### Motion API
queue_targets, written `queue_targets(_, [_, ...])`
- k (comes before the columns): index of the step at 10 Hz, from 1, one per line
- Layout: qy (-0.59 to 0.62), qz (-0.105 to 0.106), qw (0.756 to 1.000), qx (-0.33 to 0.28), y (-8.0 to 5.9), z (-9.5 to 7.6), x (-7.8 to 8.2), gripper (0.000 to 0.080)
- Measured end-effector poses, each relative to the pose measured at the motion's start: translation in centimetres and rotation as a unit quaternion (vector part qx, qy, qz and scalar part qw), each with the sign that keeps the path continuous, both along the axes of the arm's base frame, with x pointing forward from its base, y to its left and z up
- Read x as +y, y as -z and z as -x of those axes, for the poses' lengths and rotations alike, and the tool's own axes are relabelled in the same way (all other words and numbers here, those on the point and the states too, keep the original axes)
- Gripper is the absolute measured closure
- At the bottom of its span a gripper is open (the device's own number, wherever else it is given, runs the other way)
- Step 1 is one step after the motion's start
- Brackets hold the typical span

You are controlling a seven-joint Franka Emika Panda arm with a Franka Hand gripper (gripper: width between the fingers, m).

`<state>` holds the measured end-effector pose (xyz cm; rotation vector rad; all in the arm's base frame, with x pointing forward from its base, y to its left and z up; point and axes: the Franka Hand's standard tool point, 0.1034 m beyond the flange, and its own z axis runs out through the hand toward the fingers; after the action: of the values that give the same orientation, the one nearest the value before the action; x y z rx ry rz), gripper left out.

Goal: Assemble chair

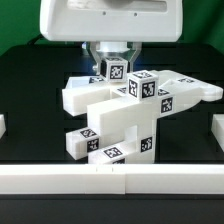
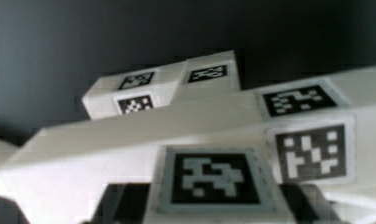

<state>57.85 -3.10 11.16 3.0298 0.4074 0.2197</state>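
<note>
Near the middle of the black tabletop (image 1: 30,85) stood the chair (image 1: 120,120), partly joined: white blocks and bars stacked crosswise, each bearing square tags, with a flat piece reaching toward the exterior view's right. Directly above it hung the gripper (image 1: 115,62), low over the topmost tagged block (image 1: 117,71). Its fingers clamped that block; the wrist view showed just tagged faces close up. As I judged it, seating this part well would call for pressing straight down, keeping it square to the joint, and avoiding sideways force that might topple the stack.
</note>
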Motion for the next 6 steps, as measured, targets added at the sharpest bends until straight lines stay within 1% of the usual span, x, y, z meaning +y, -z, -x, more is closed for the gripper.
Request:
queue_targets(3, [0.137, -0.022, 0.99, -0.007, 0.02, 0.01, -0.09, 0.0531])
queue_targets(4, [0.2, -0.036, 0.979, -0.01, 0.04, 0.01, -0.1, 0.0531])
queue_targets(6, [0.3, -0.051, 0.953, -0.005, 0.09, -0.04, -0.1, 0.0529])
